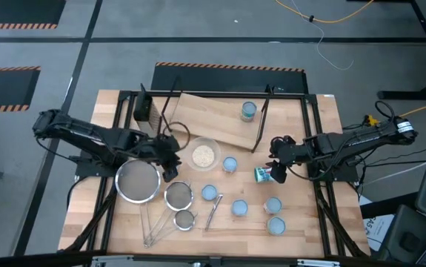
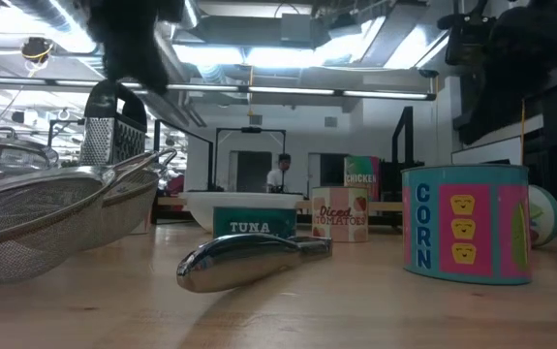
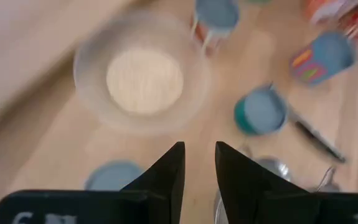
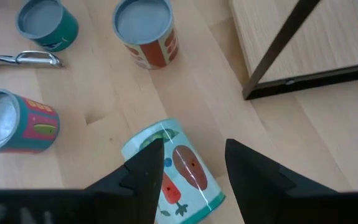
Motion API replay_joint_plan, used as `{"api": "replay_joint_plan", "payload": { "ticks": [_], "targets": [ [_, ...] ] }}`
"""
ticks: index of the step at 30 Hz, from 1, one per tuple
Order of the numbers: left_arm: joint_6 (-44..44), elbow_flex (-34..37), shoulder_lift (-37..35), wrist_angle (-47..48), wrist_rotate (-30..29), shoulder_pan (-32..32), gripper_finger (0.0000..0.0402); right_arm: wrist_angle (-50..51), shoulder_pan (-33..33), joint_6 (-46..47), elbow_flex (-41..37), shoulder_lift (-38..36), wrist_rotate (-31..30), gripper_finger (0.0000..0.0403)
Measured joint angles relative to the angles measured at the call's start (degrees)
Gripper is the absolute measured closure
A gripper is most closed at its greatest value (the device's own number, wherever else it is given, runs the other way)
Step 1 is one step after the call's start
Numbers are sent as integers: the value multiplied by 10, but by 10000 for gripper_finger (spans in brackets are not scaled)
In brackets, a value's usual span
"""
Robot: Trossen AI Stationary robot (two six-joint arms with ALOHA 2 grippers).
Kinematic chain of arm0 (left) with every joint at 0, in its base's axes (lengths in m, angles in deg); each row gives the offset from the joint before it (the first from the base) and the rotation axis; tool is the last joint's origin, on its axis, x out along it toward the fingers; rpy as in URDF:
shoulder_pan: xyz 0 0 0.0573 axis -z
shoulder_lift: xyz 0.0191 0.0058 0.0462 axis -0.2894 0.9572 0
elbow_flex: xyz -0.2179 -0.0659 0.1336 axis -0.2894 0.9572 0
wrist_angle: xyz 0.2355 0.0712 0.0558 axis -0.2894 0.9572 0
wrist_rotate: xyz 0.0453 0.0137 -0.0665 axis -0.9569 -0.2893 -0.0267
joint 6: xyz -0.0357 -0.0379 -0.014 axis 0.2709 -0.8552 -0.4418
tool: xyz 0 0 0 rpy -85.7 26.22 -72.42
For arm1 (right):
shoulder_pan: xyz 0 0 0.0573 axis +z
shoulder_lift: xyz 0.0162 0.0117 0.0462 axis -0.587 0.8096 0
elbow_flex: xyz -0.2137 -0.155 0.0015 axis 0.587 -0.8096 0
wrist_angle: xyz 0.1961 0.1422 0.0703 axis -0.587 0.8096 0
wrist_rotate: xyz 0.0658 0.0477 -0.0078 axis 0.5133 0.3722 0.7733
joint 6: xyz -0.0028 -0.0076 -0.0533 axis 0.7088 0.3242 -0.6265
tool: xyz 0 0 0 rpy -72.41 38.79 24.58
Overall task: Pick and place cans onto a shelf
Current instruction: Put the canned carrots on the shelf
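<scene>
The right claw (image 4: 188,165) hovers with fingers spread over a tipped can (image 4: 177,171) lying on its side on the desk (image 1: 301,226), near the right front leg of the shelf (image 1: 213,119). One can (image 1: 248,111) already stands on the shelf; the others stand on the desk nearer the front. The tipped can looks rigid and light but smooth and likely to roll, so pinching across its curved sides seems safest. The left claw (image 3: 198,168) moves by the grain bowl (image 3: 142,81), fingers slightly apart.

Teal corn can (image 2: 466,224) w/ pink panel, yellow faces, red-white tomato can (image 4: 144,30), light-wood shelf (image 1: 213,119)
</scene>
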Motion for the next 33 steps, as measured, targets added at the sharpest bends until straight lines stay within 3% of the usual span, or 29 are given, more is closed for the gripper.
{"api": "replay_joint_plan", "payload": {
  "ticks": [19, 33],
  "targets": [
    [-33, 0, 166, 36, -15, 4, 319, -33, 0, -38, 0, 0, 0, 228],
    [-45, -4, 178, 46, -36, 4, 322, -36, 0, -41, 0, 0, 0, 228]
  ]
}}
